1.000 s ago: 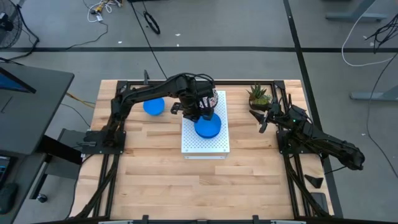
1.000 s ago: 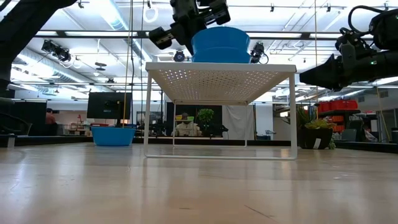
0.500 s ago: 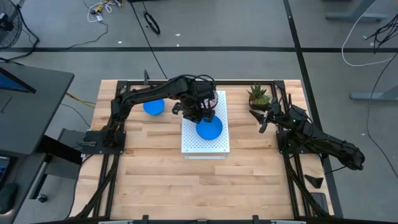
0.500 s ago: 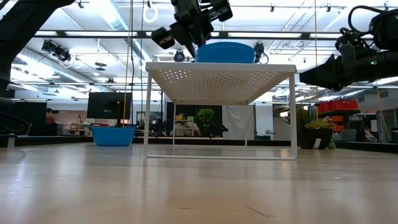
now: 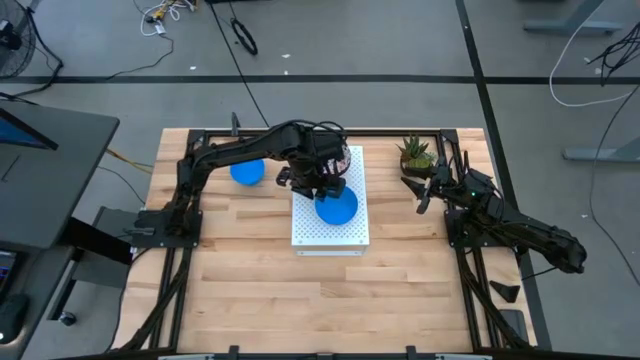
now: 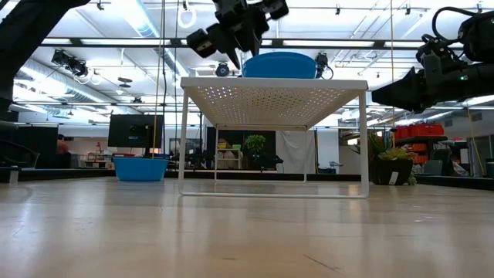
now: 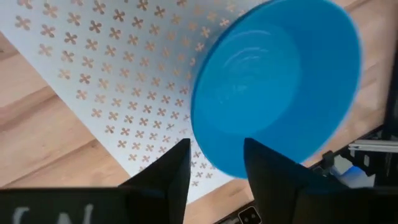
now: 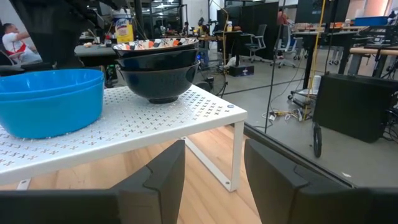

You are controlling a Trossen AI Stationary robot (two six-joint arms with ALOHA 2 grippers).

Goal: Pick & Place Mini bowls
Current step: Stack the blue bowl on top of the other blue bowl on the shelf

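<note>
Two plain blue mini bowls (image 8: 50, 99) sit nested on the white perforated board (image 5: 330, 235), seen as one blue disc (image 5: 337, 205) from above. My left gripper (image 7: 214, 168) hovers open just above their rim, toward the far-left side (image 6: 245, 35). A stack of floral mini bowls (image 8: 158, 65), dark on the outside, stands on the board's far end. A third blue bowl (image 5: 247, 171) rests on the table left of the board. My right gripper (image 8: 214, 174) waits open at the table's right side (image 5: 414, 190), facing the board.
The board stands on thin white legs (image 6: 182, 139), raised above the wooden table. A small spiky green potted plant (image 5: 416, 152) sits at the far right, close to my right gripper. Black frame rails run along the table's left and right edges. Bare wood lies nearer the front.
My left gripper has lowered the blue bowl into the one on the board, then opened to let it go. The bowl now sits lower, nested, and the gripper is still just above it.
</note>
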